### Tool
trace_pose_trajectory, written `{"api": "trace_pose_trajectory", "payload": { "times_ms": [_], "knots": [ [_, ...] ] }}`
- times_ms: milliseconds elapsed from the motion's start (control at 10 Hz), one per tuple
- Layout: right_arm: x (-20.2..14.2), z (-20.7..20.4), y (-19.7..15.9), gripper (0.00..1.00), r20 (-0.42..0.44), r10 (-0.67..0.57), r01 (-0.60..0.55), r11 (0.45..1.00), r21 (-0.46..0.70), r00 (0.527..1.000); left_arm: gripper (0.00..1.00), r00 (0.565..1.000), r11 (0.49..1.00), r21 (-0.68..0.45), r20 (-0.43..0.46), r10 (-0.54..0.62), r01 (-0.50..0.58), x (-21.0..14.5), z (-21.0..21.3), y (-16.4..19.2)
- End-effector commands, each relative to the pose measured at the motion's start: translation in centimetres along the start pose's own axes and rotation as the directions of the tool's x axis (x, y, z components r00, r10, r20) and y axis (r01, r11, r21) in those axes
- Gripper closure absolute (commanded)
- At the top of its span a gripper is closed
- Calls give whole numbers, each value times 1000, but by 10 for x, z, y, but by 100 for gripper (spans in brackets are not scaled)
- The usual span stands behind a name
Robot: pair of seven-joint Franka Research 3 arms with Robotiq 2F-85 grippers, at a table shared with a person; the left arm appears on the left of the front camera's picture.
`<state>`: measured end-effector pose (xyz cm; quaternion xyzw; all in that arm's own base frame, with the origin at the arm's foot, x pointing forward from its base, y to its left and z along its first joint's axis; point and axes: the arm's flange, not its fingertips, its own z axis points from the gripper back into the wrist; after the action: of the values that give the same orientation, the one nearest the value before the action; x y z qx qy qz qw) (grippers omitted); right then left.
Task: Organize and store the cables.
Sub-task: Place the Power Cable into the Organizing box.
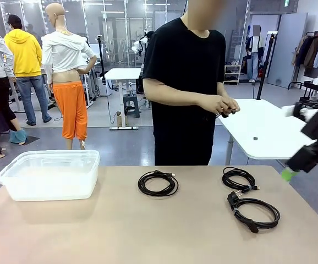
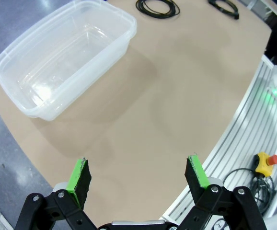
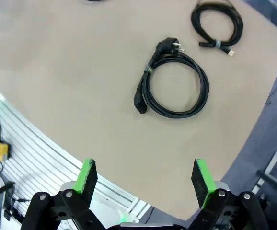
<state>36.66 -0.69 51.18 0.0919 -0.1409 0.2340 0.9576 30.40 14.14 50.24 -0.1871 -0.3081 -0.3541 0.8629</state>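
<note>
Table [image 1: 93,231] status:
- Clear plastic tub [image 1: 49,190] sits at the far left corner, upright, nothing visible inside.
- Three coiled black cables lie flat on the table, none in the tub.
- Middle coil [image 1: 158,193] is near the far edge, about centre, well apart from the tub.
- Small coil [image 1: 245,188] is by the far edge on the right side.
- Power cord [image 1: 252,225], a bigger loop with a round plug, lies just beside the small coil on the near side. They are close, but they don't touch.
- Left gripper [image 2: 138,172] hovers over the near left part of the table. Its jaws are spread wide with nothing between the pads, and the tub is ahead of it.
- Right gripper [image 3: 143,175] hangs above the right edge, off the surface. Its jaws are spread wide and hold nothing, with the power cord ahead of it and the small coil beyond that.
- A person stands at the far edge. Their hands [image 1: 222,104] are together at waist height, holding something small and dark that is too small to identify.
</note>
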Motion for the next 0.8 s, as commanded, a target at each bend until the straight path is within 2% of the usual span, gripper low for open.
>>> {"api": "trace_pose_trajectory", "payload": {
  "times_ms": [0,300,700],
  "knots": [
    [22,-33,12,0,-28,-159,156,983,-94,987,0,1000,1000,-6,10,-4,4,0,0,0],
    [29,-78,35,0,-33,-232,227,967,-117,972,0,1000,1000,-6,10,-4,4,0,0,0],
    [27,-73,30,0,-43,-196,192,977,-88,980,0,1000,1000,-6,10,-4,4,0,0,0]
  ]
}}
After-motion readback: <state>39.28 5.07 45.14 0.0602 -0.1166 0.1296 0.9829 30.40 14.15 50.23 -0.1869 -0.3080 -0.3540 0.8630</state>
